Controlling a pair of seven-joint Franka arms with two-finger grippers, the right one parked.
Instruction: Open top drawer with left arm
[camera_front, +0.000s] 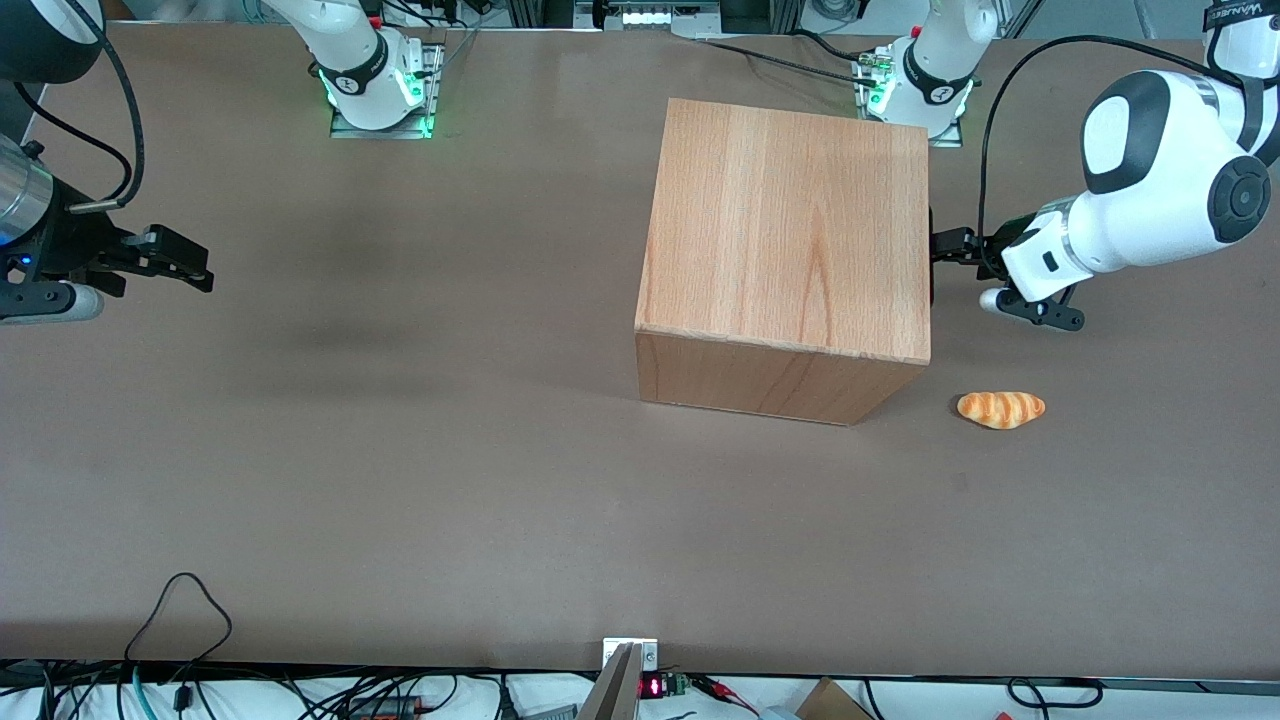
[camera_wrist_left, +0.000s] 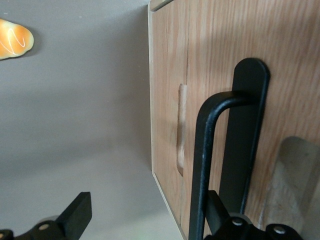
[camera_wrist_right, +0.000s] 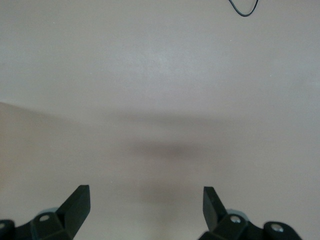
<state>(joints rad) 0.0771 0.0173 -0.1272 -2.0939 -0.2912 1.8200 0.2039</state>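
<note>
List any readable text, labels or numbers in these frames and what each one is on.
Little is legible.
Lettering on the left arm, on the upper link at the frame's edge: too blurred to read.
Red digits on a small display at the table edge nearest the front camera: too small to read.
The wooden cabinet, the top drawer, the bread roll and the gripper at the drawer's handle: none.

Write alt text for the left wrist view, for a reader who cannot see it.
Close-up of a pale-wood drawer front with a slim black bar handle; the left arm's gripper is open right at it, one of its black fingers tucked by the handle's bar, the other out over the brown table. A small bread roll lies on the table.
</note>
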